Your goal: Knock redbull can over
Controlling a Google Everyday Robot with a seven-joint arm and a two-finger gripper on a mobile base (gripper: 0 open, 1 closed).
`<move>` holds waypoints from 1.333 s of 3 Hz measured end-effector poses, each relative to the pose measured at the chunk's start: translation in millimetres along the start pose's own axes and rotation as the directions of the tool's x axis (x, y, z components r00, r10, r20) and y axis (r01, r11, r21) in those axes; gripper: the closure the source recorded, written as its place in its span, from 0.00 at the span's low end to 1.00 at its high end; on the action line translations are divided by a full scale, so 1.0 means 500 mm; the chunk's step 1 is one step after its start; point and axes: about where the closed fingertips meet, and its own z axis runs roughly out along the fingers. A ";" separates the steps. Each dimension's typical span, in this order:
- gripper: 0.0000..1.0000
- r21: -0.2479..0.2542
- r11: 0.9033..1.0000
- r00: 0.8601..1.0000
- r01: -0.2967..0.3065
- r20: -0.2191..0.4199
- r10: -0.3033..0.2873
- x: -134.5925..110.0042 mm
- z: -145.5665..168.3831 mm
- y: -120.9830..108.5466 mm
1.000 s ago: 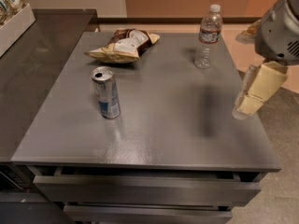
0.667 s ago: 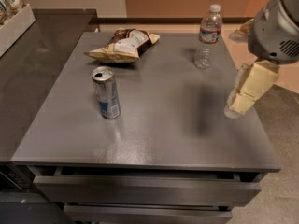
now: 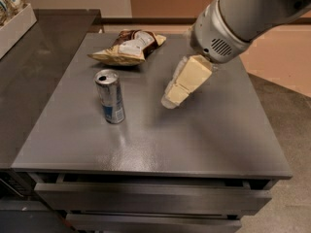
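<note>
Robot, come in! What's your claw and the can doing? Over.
Gripper over the table, beside redbull can, not touching. Can upright. Chip bag behind it, nothing between.

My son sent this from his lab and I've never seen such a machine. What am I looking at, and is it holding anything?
One picture, looking down on a grey table; where the camera sits is not known. The large grey-white shape at upper right is a robot's arm. Its cream gripper hangs over the table's middle, holding nothing. Left of it a redbull can stands upright, untouched. Behind the can lies a chip bag.
</note>
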 end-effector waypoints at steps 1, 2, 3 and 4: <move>0.00 -0.009 1.000 0.997 -0.012 0.079 0.013 -0.063 0.052 0.002; 0.00 -0.029 1.000 0.991 -0.004 0.136 0.008 -0.100 0.103 0.012; 0.00 -0.053 0.998 0.984 0.016 0.176 -0.006 -0.120 0.147 0.029; 0.00 -0.085 0.996 0.980 0.027 0.198 -0.010 -0.132 0.184 0.045</move>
